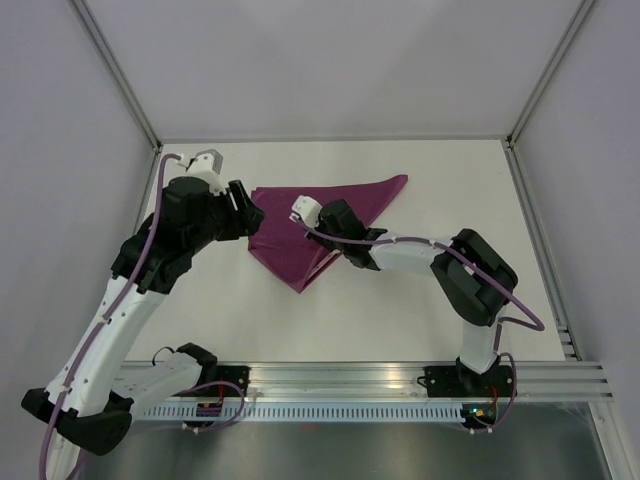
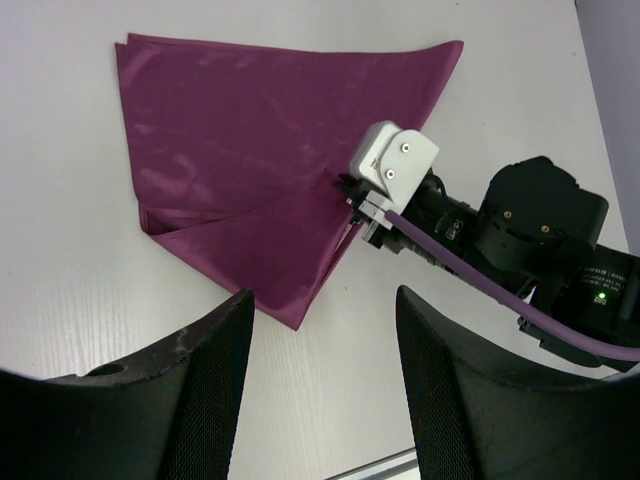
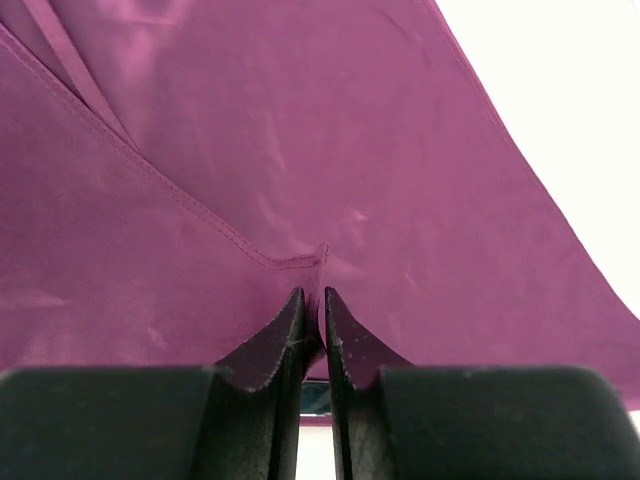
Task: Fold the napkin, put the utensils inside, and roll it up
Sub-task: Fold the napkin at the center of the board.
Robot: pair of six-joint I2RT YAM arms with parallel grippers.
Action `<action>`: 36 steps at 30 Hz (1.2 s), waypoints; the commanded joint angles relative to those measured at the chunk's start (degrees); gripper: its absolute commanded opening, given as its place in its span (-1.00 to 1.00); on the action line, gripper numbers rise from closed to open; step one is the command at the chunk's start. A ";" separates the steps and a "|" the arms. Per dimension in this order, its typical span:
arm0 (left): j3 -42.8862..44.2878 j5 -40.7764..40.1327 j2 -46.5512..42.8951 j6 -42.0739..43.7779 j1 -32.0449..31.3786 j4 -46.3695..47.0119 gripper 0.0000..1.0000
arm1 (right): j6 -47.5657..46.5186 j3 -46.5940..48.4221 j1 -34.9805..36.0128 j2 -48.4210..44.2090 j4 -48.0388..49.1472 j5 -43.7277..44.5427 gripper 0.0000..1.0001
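The plum-purple napkin (image 1: 320, 215) lies folded into a rough triangle on the white table, also in the left wrist view (image 2: 270, 140). My right gripper (image 1: 318, 228) is shut on a hemmed fold of the napkin (image 3: 310, 190), pinching the cloth between its fingertips (image 3: 296, 318); in the left wrist view the right gripper (image 2: 355, 215) sits at the napkin's lower right edge. My left gripper (image 1: 245, 205) is open and empty, hovering above the napkin's left corner; its fingers (image 2: 215, 370) frame bare table. No utensils are in view.
Metal frame posts (image 1: 120, 75) and white walls enclose the table. An aluminium rail (image 1: 400, 380) runs along the near edge. The right arm's black links (image 2: 540, 225) lie right of the napkin.
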 commanded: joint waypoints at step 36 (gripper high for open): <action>-16.08 12.11 14.98 -1.74 0.07 21.94 0.25 | 0.51 -5.03 -7.90 -2.17 3.93 0.39 -0.63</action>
